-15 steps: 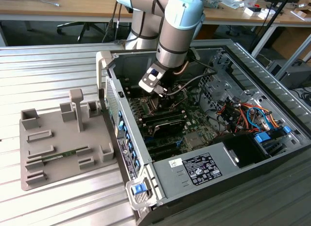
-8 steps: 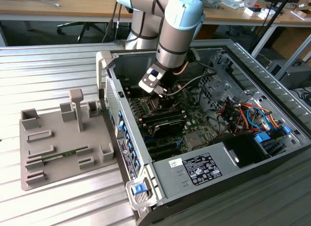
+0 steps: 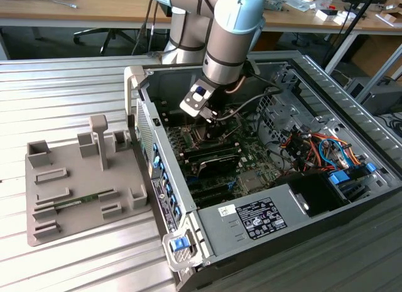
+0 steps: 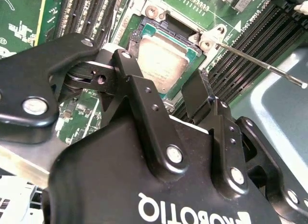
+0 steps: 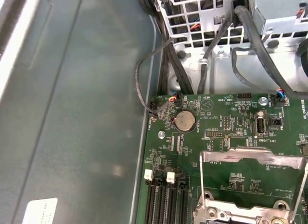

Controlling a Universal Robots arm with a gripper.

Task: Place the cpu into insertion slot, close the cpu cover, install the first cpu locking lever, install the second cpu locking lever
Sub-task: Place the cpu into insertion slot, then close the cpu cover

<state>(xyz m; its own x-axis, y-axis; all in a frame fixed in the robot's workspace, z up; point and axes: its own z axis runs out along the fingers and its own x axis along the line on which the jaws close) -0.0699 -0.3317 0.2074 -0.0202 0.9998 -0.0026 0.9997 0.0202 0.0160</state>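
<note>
One thin lever (image 4: 262,65) juts beside the cpu (image 4: 166,58), near the spread pincer (image 4: 161,69)

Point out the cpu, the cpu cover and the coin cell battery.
cpu (image 4: 161,60): second wrist view, its metal top.
cpu cover (image 5: 260,155): first wrist view, one bar of its frame.
coin cell battery (image 5: 184,120): first wrist view, its round face.

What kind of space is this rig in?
Probably a robotics lab or electronics workshop: a robot arm reaches into an open desktop PC case on a slatted aluminium table, with cluttered wooden workbenches and an office chair behind.
</note>
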